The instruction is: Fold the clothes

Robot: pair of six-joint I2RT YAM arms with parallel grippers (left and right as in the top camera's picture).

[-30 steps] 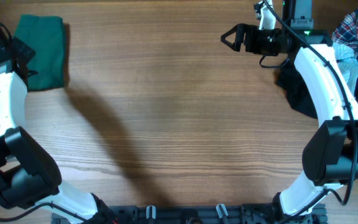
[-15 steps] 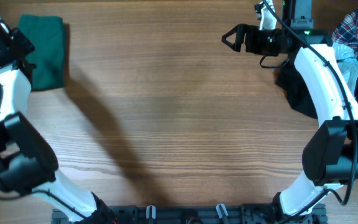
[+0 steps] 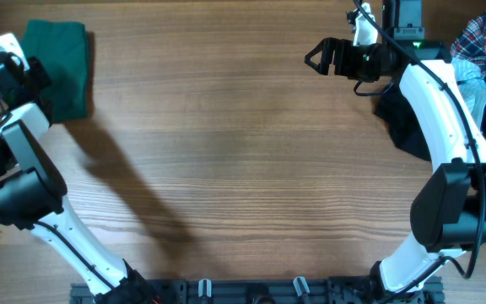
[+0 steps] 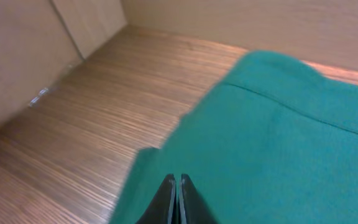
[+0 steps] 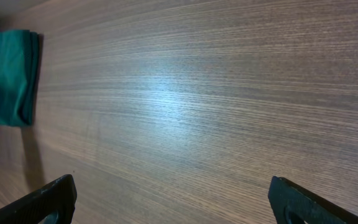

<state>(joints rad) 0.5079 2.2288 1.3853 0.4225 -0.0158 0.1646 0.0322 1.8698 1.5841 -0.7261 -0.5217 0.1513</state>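
Tellingly, the crumpled plaid-and-black clothes pile [image 3: 482,49] is seen just behind the wide-apart right gripper [image 3: 314,57], far from the pinched-together left gripper [image 4: 176,184].

the dark fingers [image 5: 53,196] stand wide apart above the wooden table [image 5: 197,112], a folded green cloth [image 5: 11,78] far left.

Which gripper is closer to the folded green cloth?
Left. The left gripper is at the edge of the green cloth; the right gripper is far across the table.
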